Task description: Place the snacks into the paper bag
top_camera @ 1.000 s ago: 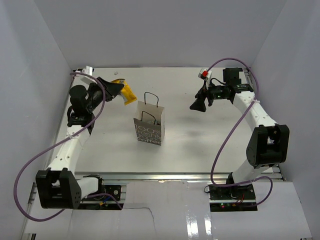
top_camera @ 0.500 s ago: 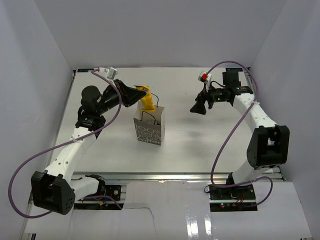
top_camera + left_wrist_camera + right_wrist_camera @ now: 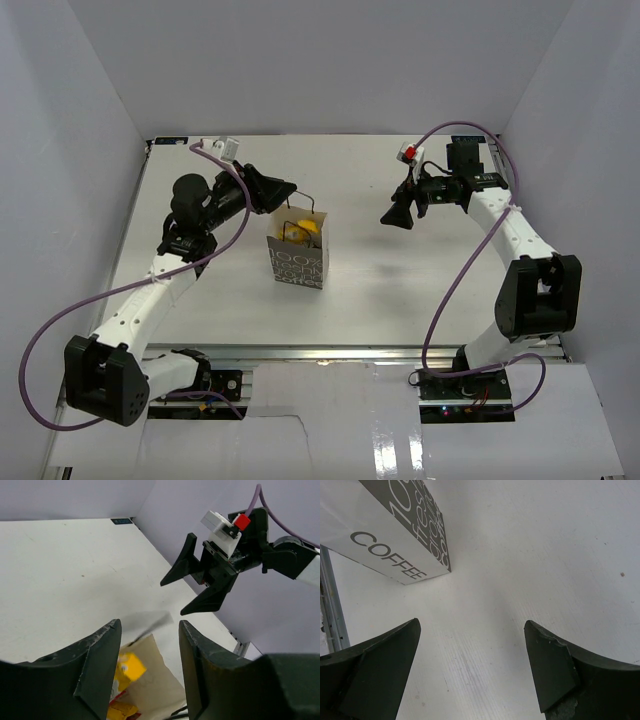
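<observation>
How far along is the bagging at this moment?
Done: yellow snacks lie inside the bag, and no snack shows on the table. In hand: nothing. The left gripper is open over the bag's mouth, and the right gripper is open and empty. Left: probably nothing, though the bag's full contents can't be counted.

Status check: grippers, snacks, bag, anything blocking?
Left gripper open, empty, over the grey-white paper bag. Yellow wrapped snack packet inside it. Right gripper open, empty, well off to the bag's right. Nothing blocks the bag mouth.
</observation>
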Robot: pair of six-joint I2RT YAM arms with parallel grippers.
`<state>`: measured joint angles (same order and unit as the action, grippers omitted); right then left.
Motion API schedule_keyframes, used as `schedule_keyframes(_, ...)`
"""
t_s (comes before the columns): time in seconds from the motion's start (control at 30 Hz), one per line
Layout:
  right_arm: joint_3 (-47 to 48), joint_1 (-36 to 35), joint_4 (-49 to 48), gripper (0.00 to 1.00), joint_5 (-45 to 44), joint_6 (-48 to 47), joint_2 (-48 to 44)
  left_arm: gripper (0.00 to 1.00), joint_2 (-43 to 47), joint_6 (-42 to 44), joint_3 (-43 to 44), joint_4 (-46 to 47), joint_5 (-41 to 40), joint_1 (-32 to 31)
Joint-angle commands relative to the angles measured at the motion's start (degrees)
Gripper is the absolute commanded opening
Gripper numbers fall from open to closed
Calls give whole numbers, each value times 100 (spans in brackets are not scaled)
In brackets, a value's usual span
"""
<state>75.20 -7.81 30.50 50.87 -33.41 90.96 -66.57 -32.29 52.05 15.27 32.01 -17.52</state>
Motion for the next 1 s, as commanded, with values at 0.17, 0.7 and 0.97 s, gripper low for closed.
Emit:
schedule_keyframes(0.17, -75, 43, -9, 90, -42, -8, -324, 61, -58, 153, 455, -129, -634, 38)
schedule_keyframes(0.7, -268, 61, -1025, 90, -2005, 1536, -175, 93, -2534, -2869, 1183, -1271, -3553, 1558)
schedule_keyframes(0.97, -418, 52, -1758, 90, -4270, 3007, 18, 90, -4768, -3634, 3528, -3274, -3342, 1567)
